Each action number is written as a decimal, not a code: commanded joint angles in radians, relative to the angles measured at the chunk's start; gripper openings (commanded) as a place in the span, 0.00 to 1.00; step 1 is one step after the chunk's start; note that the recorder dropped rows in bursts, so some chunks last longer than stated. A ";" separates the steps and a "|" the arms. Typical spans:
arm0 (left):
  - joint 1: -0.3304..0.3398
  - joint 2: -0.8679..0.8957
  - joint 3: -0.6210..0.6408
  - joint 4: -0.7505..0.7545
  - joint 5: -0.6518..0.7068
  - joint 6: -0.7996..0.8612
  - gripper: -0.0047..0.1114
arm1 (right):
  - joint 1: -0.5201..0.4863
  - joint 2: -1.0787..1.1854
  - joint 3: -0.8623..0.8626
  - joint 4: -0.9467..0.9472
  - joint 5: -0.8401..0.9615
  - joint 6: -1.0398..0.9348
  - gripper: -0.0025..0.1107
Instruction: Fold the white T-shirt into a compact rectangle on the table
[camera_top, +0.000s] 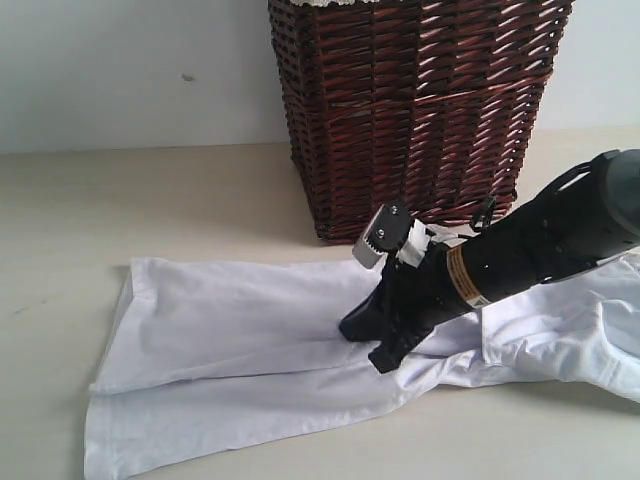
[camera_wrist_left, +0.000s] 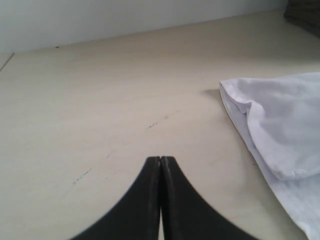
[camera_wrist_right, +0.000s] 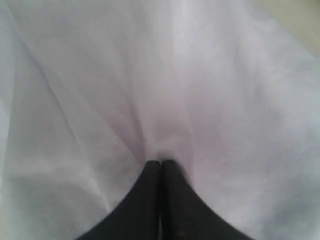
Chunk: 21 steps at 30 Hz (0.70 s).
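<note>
The white T-shirt (camera_top: 230, 330) lies spread flat across the table (camera_top: 100, 200), folded lengthwise, with a bunched part at the right. My right gripper (camera_top: 362, 345) reaches in from the right and rests down on the shirt's middle. In the right wrist view its jaws (camera_wrist_right: 161, 162) are closed, and creases in the white cloth (camera_wrist_right: 200, 90) run together at the tips. My left gripper (camera_wrist_left: 160, 158) is shut with nothing in it. It hovers over bare table (camera_wrist_left: 100, 100), apart from the shirt's edge (camera_wrist_left: 285, 120). The exterior view does not show it.
A tall dark brown wicker basket (camera_top: 410, 110) stands on the table just behind the shirt and the right arm; its corner (camera_wrist_left: 305, 12) shows in the left wrist view. A pale wall runs along the table's far edge.
</note>
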 joint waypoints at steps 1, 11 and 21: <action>0.001 -0.005 -0.001 -0.008 -0.004 0.000 0.04 | 0.000 0.011 0.003 -0.106 -0.089 0.069 0.03; 0.001 -0.005 -0.001 -0.008 -0.004 0.000 0.04 | 0.000 -0.028 0.003 -0.106 -0.337 0.061 0.03; 0.001 -0.005 -0.001 -0.008 -0.004 0.000 0.04 | 0.000 -0.001 -0.009 0.198 -0.181 -0.187 0.03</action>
